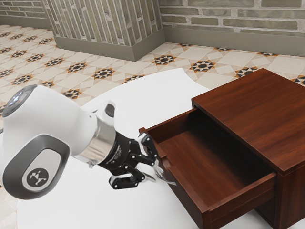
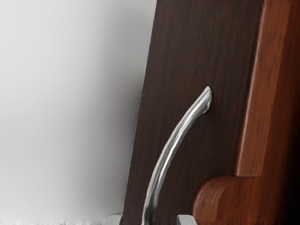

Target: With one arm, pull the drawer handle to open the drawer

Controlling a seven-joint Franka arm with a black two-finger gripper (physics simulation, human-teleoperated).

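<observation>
A dark wooden cabinet (image 1: 257, 109) stands at the exterior view's right, with its drawer (image 1: 209, 162) slid well out toward the arm and its inside bare. On the drawer's front panel (image 2: 187, 70) sits a curved silver handle (image 2: 176, 140), also seen as a handle (image 1: 163, 177) at the panel's lower part. My black gripper (image 1: 148, 167) is right at that front panel. The handle's bar runs between my two fingers. The light fingertips (image 2: 187, 219) stand apart with a gap on either side of the bar, so the gripper is open around it.
The cabinet rests on a round white table (image 1: 157, 95) over a patterned tile floor. A brick wall and slatted panels stand behind. The table surface on the arm's side of the drawer lies bare white.
</observation>
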